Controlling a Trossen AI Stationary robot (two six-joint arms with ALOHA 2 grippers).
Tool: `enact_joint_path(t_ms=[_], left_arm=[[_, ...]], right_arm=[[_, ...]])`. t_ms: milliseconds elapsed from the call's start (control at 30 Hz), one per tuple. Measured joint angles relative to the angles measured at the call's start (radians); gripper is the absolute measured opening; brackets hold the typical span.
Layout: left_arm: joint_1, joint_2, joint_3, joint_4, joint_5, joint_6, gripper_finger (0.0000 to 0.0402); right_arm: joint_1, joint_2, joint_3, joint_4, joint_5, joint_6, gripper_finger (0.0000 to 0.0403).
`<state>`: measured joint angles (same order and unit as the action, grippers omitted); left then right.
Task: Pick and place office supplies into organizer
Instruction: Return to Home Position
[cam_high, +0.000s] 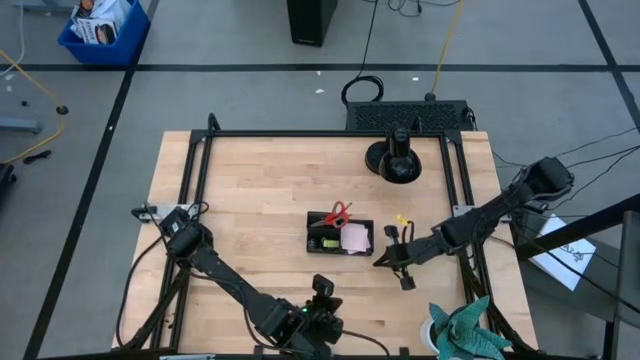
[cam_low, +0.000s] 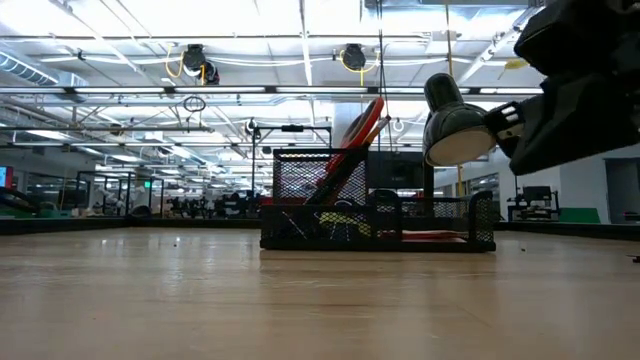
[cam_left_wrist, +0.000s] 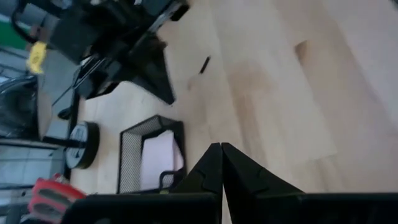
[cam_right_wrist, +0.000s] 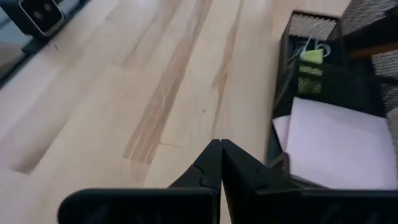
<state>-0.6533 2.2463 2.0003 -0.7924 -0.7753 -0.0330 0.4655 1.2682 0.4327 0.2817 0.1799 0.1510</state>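
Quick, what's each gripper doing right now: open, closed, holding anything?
Left gripper: closed, holding nothing.
Right gripper: closed, holding nothing.

Light comes from overhead, bright + even throughout. High view: table is evenly lit, shadows faint + soft, no glare. Low view: ceiling lights are blown out to white strips. The organizer is backlit vs. that bright bkgd and reads nearly as a silhouette, w/ a thin dark shadow on the table right under it. Left wrist view: table bright, no hard shadows. Right wrist view: sticky pad looks v. pale, near overexposed; inside of the organizer stays dark.
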Motion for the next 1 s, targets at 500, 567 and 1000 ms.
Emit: enact_joint_path(t_ms=[500,567,1000], left_arm=[[0.028,0.0,0.0,-0.066,-0.016,-0.058,0.0003],[0.035,0.0,0.0,-0.067,-0.013,-0.058,0.0006],[0.062,0.0,0.0,-0.043,0.043,-0.047,0.0012]], right_arm=[[-0.068,0.105,0.017,-0.002,0.054,0.051,0.0],[-0.074,0.104,0.017,-0.007,0.054,0.058,0.0],[-0.073,0.1,0.017,-0.011,0.083,0.087,0.0]])
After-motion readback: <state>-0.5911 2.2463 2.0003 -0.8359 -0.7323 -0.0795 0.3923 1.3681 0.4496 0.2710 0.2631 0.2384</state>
